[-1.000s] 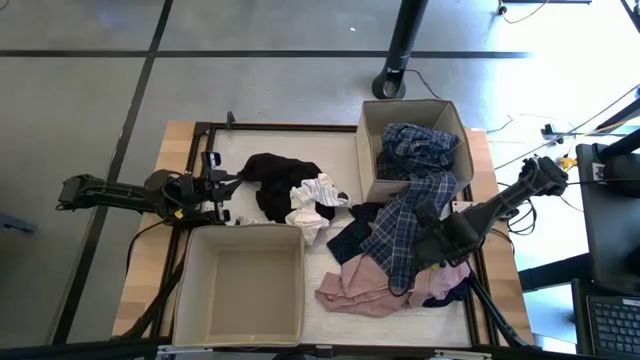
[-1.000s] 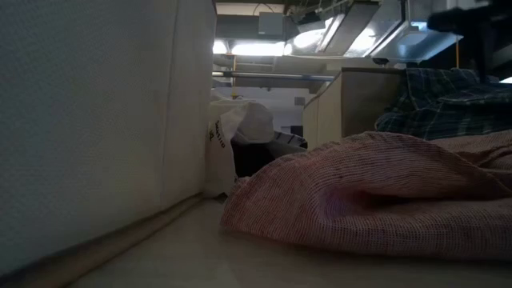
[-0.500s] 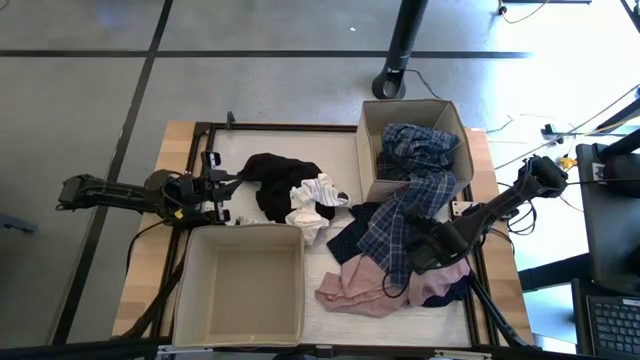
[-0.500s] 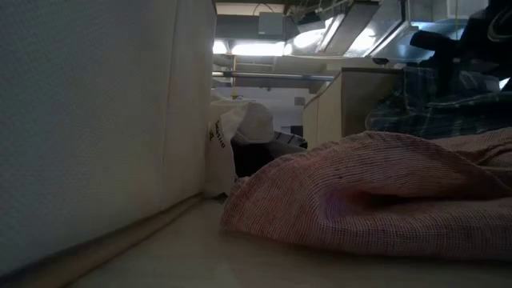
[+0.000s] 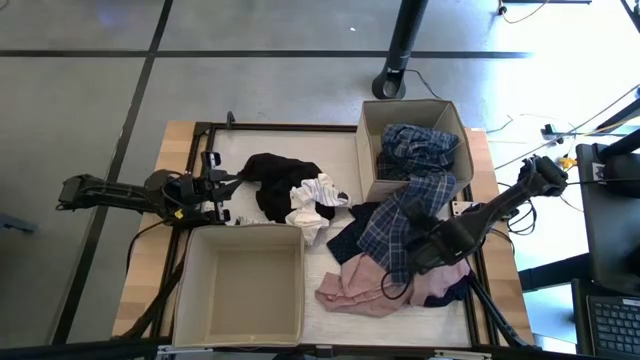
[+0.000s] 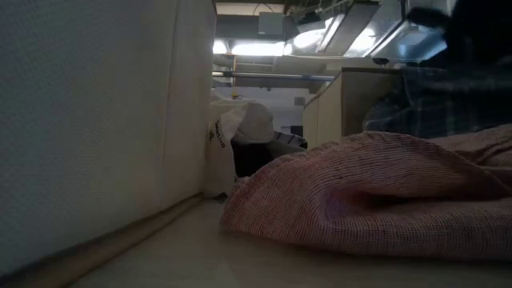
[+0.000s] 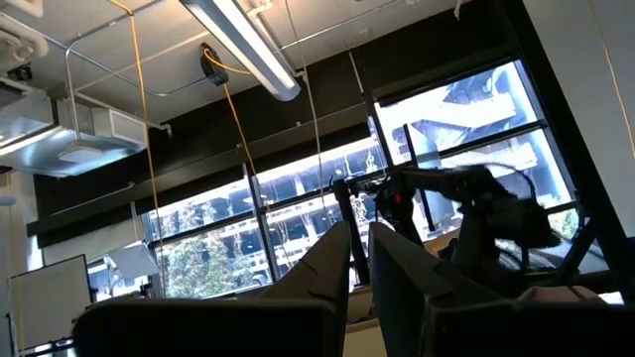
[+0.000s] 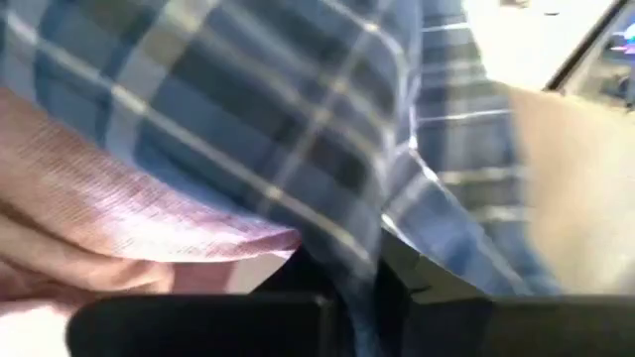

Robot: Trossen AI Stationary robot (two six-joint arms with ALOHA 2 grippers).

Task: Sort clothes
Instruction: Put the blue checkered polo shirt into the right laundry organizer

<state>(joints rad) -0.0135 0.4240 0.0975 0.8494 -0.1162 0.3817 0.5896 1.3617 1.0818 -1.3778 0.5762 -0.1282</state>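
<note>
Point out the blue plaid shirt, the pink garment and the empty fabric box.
blue plaid shirt (image 5: 405, 215): high view, the part draped out of the far box.
pink garment (image 6: 376, 188): low view, its rumpled top.
empty fabric box (image 5: 186, 290): high view, its left wall.

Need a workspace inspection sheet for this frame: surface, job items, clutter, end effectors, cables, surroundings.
Surface: wooden table, black frame rails on it.
Job's things: blue plaid shirt draped from the far beige box onto the table; dusty pink garment under its lower end; navy dotted piece; black garment; white piece.
Near beige box: nothing seen inside.
Clutter: nothing seen.
End effectors: right end effector shut on the shirt; left end effector at the table's left side, beside the black garment.
Cables: a loop by the right end effector.
Surroundings: black stand base; keyboard.
</note>
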